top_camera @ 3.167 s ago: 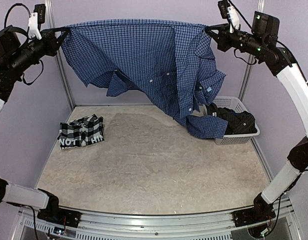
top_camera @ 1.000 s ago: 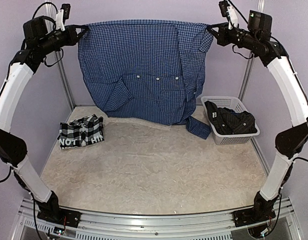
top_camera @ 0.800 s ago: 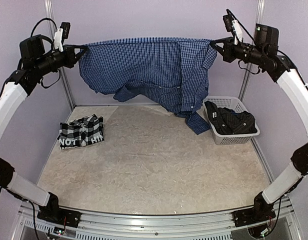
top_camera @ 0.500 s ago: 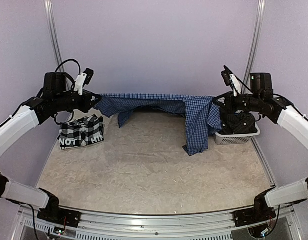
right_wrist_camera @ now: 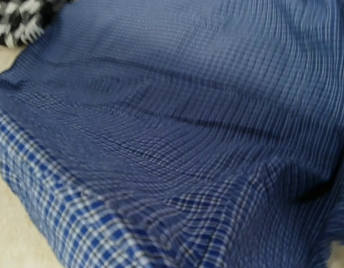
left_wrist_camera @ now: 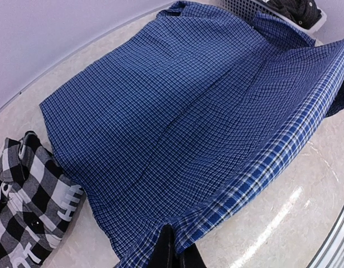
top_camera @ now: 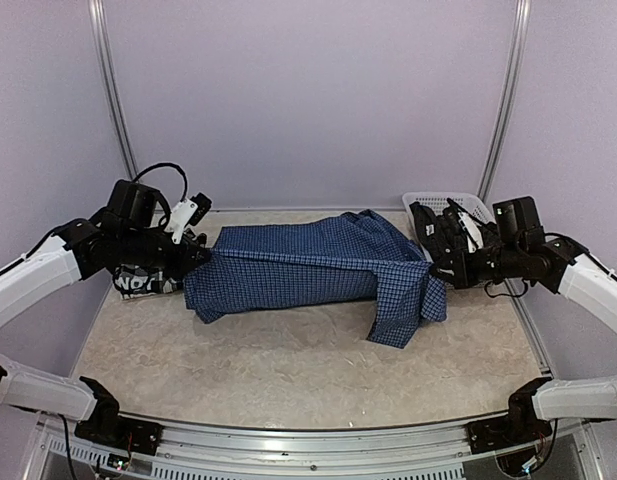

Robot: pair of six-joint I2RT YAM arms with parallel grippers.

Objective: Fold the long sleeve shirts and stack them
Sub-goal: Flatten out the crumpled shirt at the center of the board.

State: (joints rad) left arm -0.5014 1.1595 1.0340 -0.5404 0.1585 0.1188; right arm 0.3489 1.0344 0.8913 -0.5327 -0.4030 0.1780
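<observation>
We see matt woven cloth in the blue shirt (top_camera: 308, 265) at the left gripper (left_wrist_camera: 173, 241) and the plaid shirt (left_wrist_camera: 27, 195) beside it, on a glossy tabletop (left_wrist_camera: 283, 212).

A robotics lab test cell, not a home: two white-and-black robot arms, the left arm (top_camera: 28, 285) and the right arm (top_camera: 603, 285), rise from a grooved aluminium rail (top_camera: 308, 445) at the near edge of a pale marbled surface (top_camera: 288, 350). Bare lavender panels (top_camera: 308, 100) held by slim metal posts (top_camera: 110, 90) wall in the cell, and a loose black cable (top_camera: 160, 172) loops over the left arm. The only household items are a blue shirt (top_camera: 298, 265), a plaid shirt (top_camera: 138, 280) and a white basket (top_camera: 438, 197) of dark clothing.
</observation>
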